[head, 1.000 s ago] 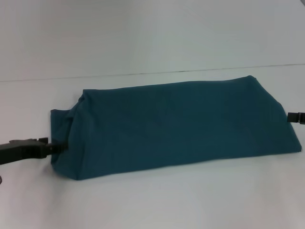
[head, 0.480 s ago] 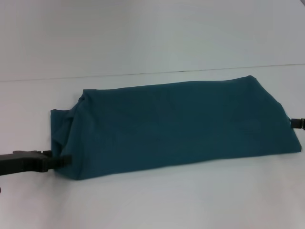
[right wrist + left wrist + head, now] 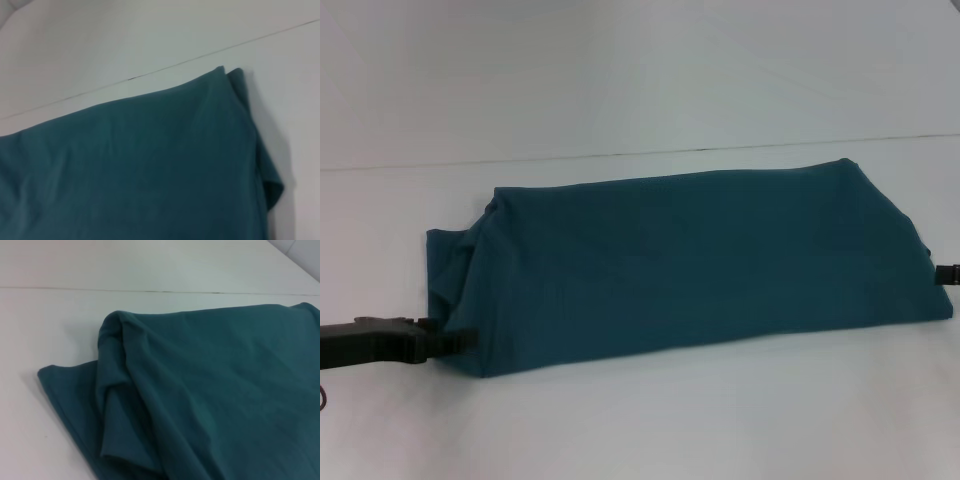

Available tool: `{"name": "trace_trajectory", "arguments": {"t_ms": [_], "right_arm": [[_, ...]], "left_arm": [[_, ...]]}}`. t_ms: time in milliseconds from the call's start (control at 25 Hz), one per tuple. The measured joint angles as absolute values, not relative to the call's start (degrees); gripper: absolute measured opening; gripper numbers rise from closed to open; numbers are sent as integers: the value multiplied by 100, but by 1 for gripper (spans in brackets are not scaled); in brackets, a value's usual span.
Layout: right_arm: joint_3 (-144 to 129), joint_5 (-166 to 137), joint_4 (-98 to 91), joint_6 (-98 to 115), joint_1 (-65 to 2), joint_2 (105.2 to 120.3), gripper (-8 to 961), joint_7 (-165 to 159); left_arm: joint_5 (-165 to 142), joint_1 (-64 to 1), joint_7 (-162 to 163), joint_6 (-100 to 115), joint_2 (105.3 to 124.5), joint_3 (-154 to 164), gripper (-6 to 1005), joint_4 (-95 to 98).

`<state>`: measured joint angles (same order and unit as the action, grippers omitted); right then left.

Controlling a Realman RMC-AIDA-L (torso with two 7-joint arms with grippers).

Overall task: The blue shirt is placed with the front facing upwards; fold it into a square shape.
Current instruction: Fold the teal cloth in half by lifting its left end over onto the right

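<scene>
- tabletop (image 3: 650,430): plain white, fills most of the head view; thin dark seam line runs across it behind the cloth; beyond the seam, more flat white surface, no room detail visible.
- blue shirt (image 3: 690,265): lies mid-tabletop as a long folded band spanning nearly the full width, plain teal side up, no print showing. Far edge is a straight fold. Left end is bunched, with a lower layer sticking out toward the left; right end is cleaner, corner slightly turned.
- left wrist view: shirt (image 3: 210,400) left end seen close, layers stacked, a thick rolled fold at the far corner, one flap tucked under another, bottom layer flat on the white surface.
- right wrist view: shirt (image 3: 130,165) right end, two layers offset at the far corner, edge of the lower layer curling up along the side.
- left hand (image 3: 455,340): arm comes in low and near-horizontal from the left edge, tips at the shirt's near-left corner, touching or poked into the cloth edge; open or closed, gripping cloth or not, cannot tell.
- right hand (image 3: 948,273): only a small dark stub at the right edge, just beside the shirt's near-right corner, low over the tabletop; finger state cannot tell.
</scene>
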<state>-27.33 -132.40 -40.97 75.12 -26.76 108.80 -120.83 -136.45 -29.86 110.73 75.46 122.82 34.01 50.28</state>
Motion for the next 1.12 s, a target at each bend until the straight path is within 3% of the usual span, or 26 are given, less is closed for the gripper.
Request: {"name": "trace_trajectory", "arguments": {"t_ms": [280,440,1000,1120], "right_arm": [[-2743,-13662,-4011,6831,-2867,11185,676,-12066],[-2743,-13819,-4009,6732,-2931,11258,675,-12075],[-2719,-13823,-3987,6661,-2926,11341,676,-12087],[-2687,-13785,-3999,6714,-2908,11344,628,-12158]], "left_arm": [[-13649,-2989,11074,7556,12278,3401,726,5027],[-13649,-2997,11074,7558,12278,3401,726,5027],[-13649,-3006,11074,7539,12278,3401,720,5027],[-13649,-3005,11073,7539,12278,3401,720,5027]]}}
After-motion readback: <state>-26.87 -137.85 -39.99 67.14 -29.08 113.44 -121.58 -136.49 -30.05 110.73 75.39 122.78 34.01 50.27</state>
